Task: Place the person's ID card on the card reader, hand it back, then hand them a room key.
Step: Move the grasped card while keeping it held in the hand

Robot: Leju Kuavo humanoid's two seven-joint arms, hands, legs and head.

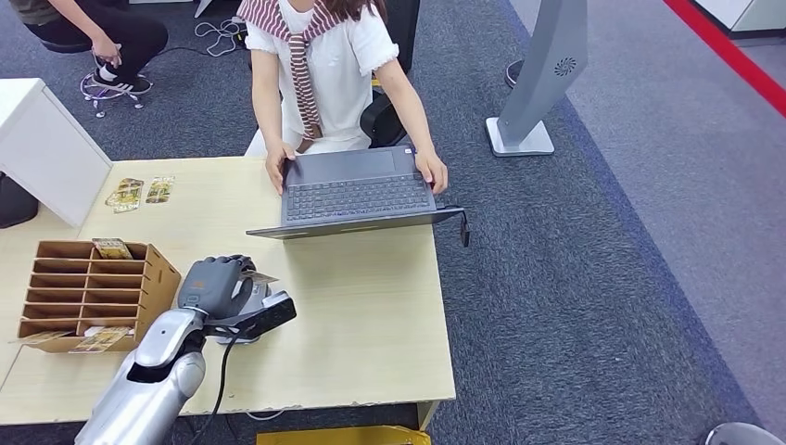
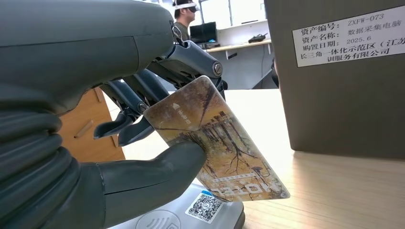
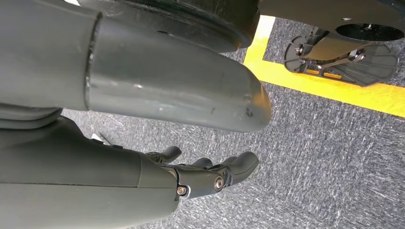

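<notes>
While left hand pinches ID card between thumb and fingers, card slants just above card reader, lower centre of frame; right hand hangs empty, fingers loosely apart.

One laptop, one wooden organizer, one card reader, one card in the robot's hand, two cards near the tabletop's far left edge, and two people are visible.
</notes>
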